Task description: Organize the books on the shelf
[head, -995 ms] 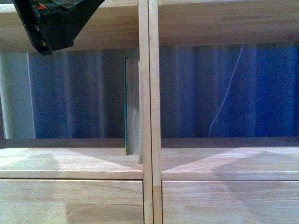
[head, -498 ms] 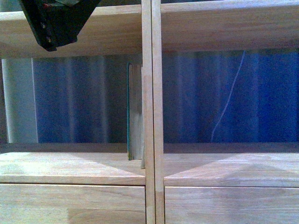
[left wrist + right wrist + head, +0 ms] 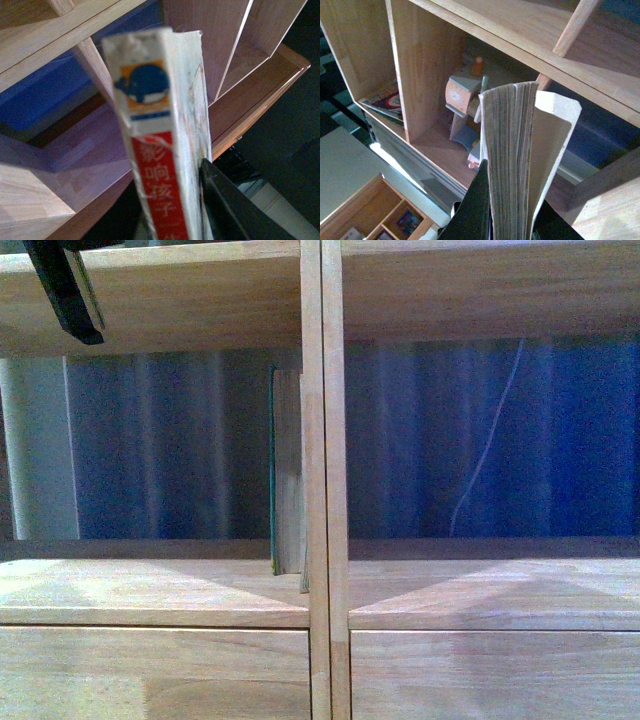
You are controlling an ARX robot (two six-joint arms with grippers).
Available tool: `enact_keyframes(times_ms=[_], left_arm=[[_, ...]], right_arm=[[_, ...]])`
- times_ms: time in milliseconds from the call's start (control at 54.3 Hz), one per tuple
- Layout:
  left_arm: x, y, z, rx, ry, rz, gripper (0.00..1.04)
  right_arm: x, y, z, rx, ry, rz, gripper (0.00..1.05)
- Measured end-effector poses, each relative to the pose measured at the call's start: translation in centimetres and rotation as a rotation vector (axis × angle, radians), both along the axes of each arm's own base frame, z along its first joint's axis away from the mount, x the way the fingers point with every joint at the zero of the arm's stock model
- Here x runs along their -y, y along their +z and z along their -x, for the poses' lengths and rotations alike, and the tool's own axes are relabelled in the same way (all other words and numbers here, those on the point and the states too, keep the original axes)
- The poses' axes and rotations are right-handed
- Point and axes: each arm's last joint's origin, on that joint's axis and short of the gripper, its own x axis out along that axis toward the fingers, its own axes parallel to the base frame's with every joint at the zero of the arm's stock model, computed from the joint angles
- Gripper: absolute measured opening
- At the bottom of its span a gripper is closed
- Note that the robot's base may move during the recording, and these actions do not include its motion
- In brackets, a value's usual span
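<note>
Paperback, worn red-white spine, clamped in left fingers; right fingers pinch thick pale-paged book.

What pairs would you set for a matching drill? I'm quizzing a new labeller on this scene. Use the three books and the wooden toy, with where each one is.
Things
1. teal-covered book
2. red-spined paperback
3. pale-paged book
4. wooden toy

Places
A. gripped in the right claw
B. standing upright against the central upright of the shelf
C. sitting inside a wooden compartment, away from both claws
D. gripped in the left claw

Pairs: 1-B, 2-D, 3-A, 4-C
</note>
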Motion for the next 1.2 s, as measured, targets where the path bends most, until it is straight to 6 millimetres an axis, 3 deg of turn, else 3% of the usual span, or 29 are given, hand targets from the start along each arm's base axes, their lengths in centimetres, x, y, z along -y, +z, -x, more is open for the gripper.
enact_keyframes(times_ms=[129, 442, 498, 700, 811, 958, 1198], left_arm=[[0.0, 0.0, 0.0, -0.01, 0.003, 0.01, 0.07], [-0.1, 0.0, 0.0, -0.016, 0.002, 0.011, 0.07], [-0.1, 0.0, 0.0, -0.021, 0.004, 0.008, 0.07], [-0.6, 0.0, -0.4, -0.033, 0.027, -0.025, 0.07], [-1.5, 0.7, -0.7, -0.014, 0.061, -0.06, 0.07], [-3.5, 2.1, -1.0, 0.032, 0.135, -0.167, 0.07], [-5.5, 3.1, -0.5, 0.07, 0.267, -0.369, 0.07]], right_arm=[[0.1, -0.1, -0.2, -0.01, -0.009, -0.002, 0.07], [0.1, -0.3, -0.3, -0.03, -0.013, 0.014, 0.07], [0.2, -0.3, -0.4, -0.031, -0.029, 0.013, 0.2], [1.9, -0.4, -0.8, -0.04, -0.148, 0.079, 0.5], [4.4, -1.0, -1.0, -0.066, -0.323, 0.196, 0.68], [9.6, -2.3, -1.6, -0.129, -0.749, 0.467, 0.99], [13.8, -5.2, -2.4, -0.207, -1.132, 0.838, 0.98]])
